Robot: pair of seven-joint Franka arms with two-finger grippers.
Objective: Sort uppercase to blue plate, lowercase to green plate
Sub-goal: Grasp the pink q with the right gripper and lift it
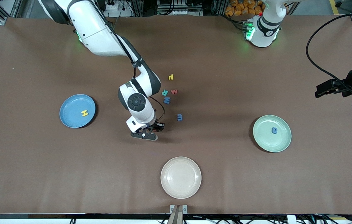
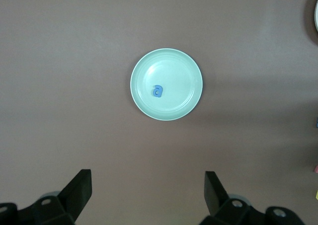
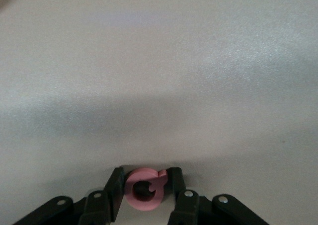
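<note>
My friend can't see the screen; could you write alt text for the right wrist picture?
The right gripper has its two black fingers against the sides of a round pink foam letter, low over a plain tabletop. Nothing else shows.

Even overhead light, soft arm shadows — right wrist view washed-out, blurry

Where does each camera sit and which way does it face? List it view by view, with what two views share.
Front view: high, across the table, facing both arms; right hand low beside the blue m.
Left wrist view: on the left arm, looking down on the green plate; left hand open.
Right wrist view: on the right arm, close to the table; right hand around the pink Q.
Shared: green plate with blue a, front and left wrist views.
</note>
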